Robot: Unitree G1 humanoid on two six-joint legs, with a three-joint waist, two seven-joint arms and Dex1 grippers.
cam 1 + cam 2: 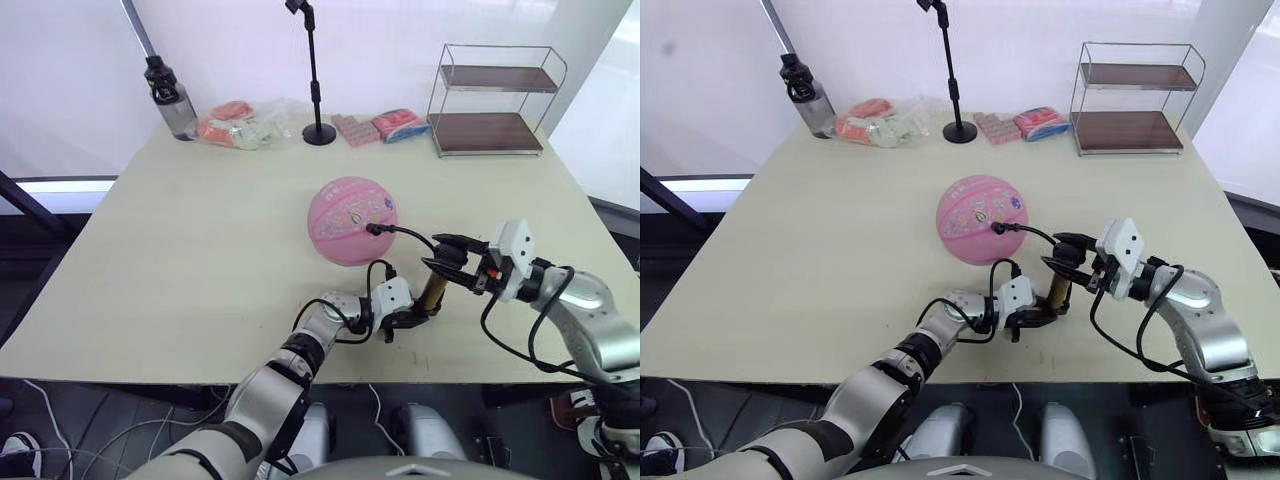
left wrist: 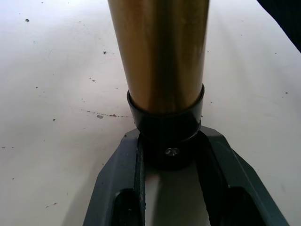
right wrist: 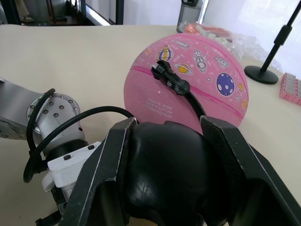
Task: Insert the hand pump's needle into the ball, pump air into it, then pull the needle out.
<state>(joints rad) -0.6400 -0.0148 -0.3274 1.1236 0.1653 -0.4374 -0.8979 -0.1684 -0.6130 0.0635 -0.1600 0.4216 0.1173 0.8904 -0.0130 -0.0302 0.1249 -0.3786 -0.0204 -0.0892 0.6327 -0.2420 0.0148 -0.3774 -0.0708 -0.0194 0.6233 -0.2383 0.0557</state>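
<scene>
- Mostly hidden, the needle (image 3: 162, 70) sits in the ball (image 1: 351, 220); hose fitting covers it.
- Left gripper (image 1: 407, 318) clamps the hand pump (image 1: 434, 291) base; right gripper (image 1: 452, 262) grips the handle (image 3: 167, 174).
- Rack (image 1: 495, 100) at 1 o'clock, bottle (image 1: 170, 100) at 10.

Both arms are built of rounded silver-grey metal segments joined by black bands, with loose black cables looping along the forearms to white box-shaped wrist housings. Each end effector, left (image 1: 408, 318) and right (image 1: 452, 262), ends in two flat, matte black fingers (image 2: 120, 188) with recessed slots. Small dark screws ring the silver wrist joint.
</scene>
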